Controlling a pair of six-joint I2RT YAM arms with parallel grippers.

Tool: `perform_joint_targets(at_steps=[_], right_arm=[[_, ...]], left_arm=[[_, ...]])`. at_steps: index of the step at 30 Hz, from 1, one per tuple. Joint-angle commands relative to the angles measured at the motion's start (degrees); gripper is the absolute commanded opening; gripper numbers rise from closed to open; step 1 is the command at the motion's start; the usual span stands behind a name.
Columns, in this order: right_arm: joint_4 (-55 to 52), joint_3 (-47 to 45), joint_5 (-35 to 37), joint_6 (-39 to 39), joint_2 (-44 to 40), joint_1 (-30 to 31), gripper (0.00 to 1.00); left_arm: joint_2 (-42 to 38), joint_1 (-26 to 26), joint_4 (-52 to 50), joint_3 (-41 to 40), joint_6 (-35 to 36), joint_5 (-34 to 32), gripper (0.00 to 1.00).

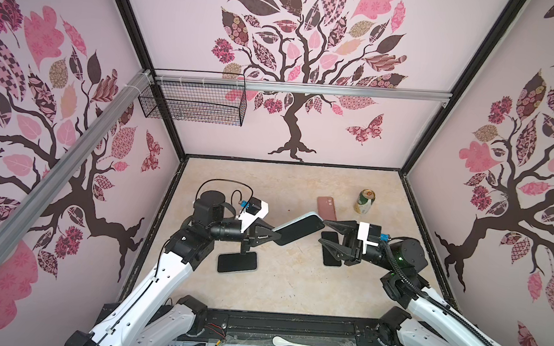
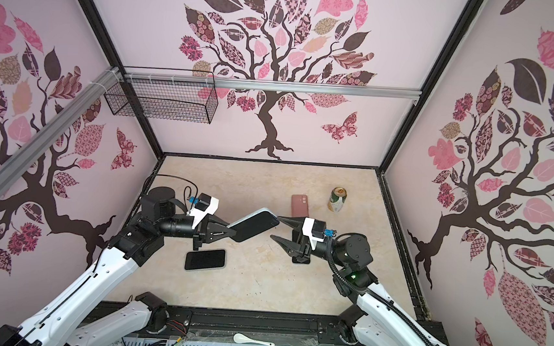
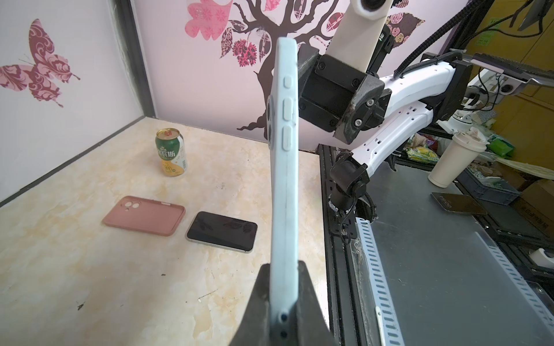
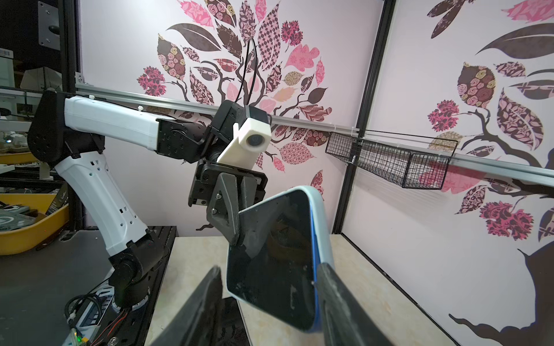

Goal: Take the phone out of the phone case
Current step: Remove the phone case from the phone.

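Phone [image 1: 298,229], in its blue case [image 3: 283,185], is held above the worktop [image 1: 277,282] by the clamped left tool [image 1: 277,236], the right tool [image 1: 321,231] gaping around its far end.

Looked like a robotics lab test cell: alu rails [image 1: 309,88] & black frame [image 1: 129,17] w/ tree-decal wall panels [image 1: 185,38] boxing in a marble-look table [image 1: 294,283], cluttered workbench [image 3: 434,269] w/ paper cup [image 3: 449,161] & yellow bin [image 4: 30,230] outside.
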Motion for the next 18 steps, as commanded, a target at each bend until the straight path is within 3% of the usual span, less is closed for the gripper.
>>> perform_joint_targets(at_steps=[1,6,18], right_arm=[[-0.70,0.66,1.88,-1.12,-1.92,0.33,0.53],[-2.24,-1.33,7.95,-2.93,-4.61,0.35,0.53],[-1.48,0.41,2.13,-1.48,-2.14,0.35,0.53]], left_arm=[[-1.51,-0.23,2.96,1.60,0.31,-0.50,0.00],[-3.35,-0.23,5.80,0.00,-1.16,-3.35,0.00],[-2.36,-0.23,5.01,0.72,-0.97,-1.52,0.00]])
